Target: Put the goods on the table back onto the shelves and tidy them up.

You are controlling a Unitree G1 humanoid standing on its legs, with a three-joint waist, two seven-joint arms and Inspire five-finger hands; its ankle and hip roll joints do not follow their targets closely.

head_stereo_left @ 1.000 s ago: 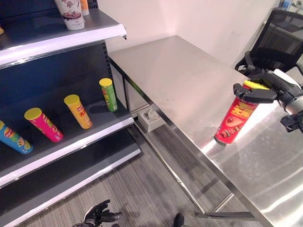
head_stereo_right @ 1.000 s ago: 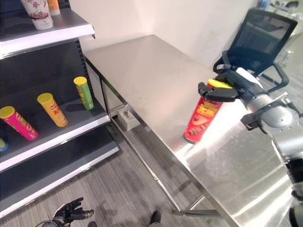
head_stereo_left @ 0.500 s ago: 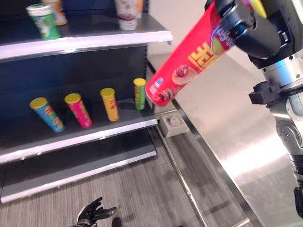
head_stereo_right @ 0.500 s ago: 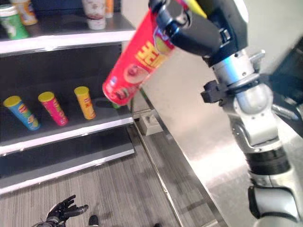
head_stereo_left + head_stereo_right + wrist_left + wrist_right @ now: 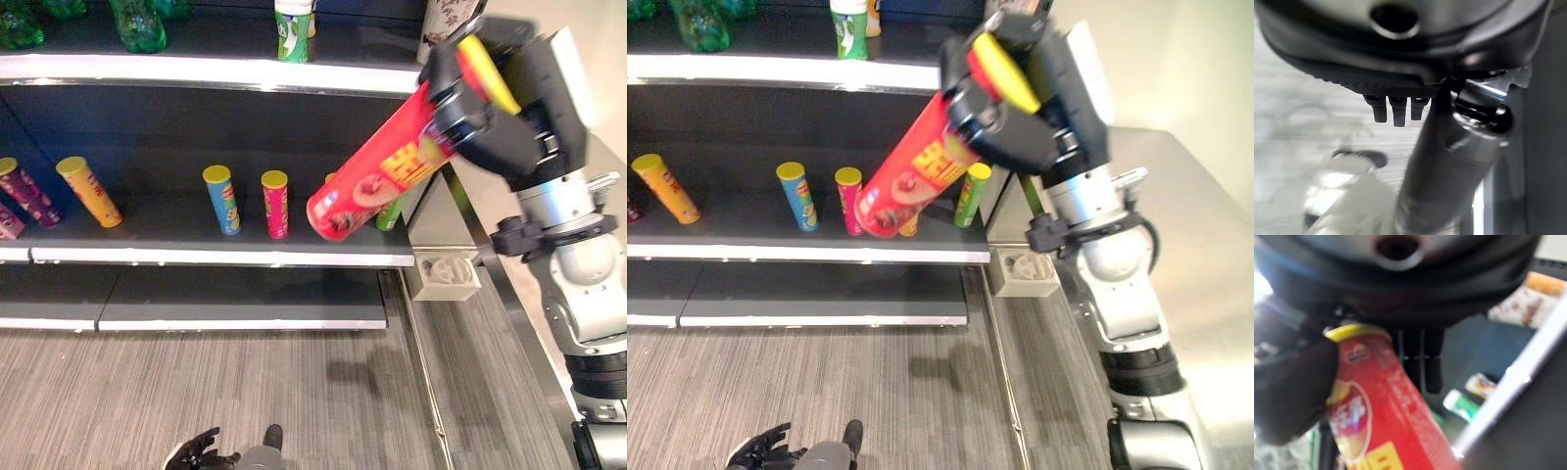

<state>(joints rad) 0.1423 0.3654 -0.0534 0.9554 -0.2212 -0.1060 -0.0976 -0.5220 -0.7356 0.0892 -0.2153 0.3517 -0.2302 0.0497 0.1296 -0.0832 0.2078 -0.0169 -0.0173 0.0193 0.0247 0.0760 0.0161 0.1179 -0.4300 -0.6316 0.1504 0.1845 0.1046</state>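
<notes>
Right eye view: right hand [image 5: 1019, 127] wrapped around red can [image 5: 911, 176], tilted before dark shelf [image 5: 823, 250]; steel surface [image 5: 1205, 245] at right; grey plank floor [image 5: 872, 392]. Left hand [image 5: 196, 452] low, fingers relaxed.

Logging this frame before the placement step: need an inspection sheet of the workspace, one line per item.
Surface: middle shelf holds a row of tilted upright cans; steel table at the right, its visible part bare.
Job's things: red can held tilted in the air in front of the middle shelf, yellow lid up, not yet set down.
Clutter: blue can, pink can, yellow can; green bottles and cups on the top shelf.
Hands: right hand has its fingers wrapped round the red can near the lid; left hand hangs low over the floor, fingers relaxed.
Cables: short black loop at the right arm's wrist.
Surroundings: grey box beside the shelf end; wood-look floor.
</notes>
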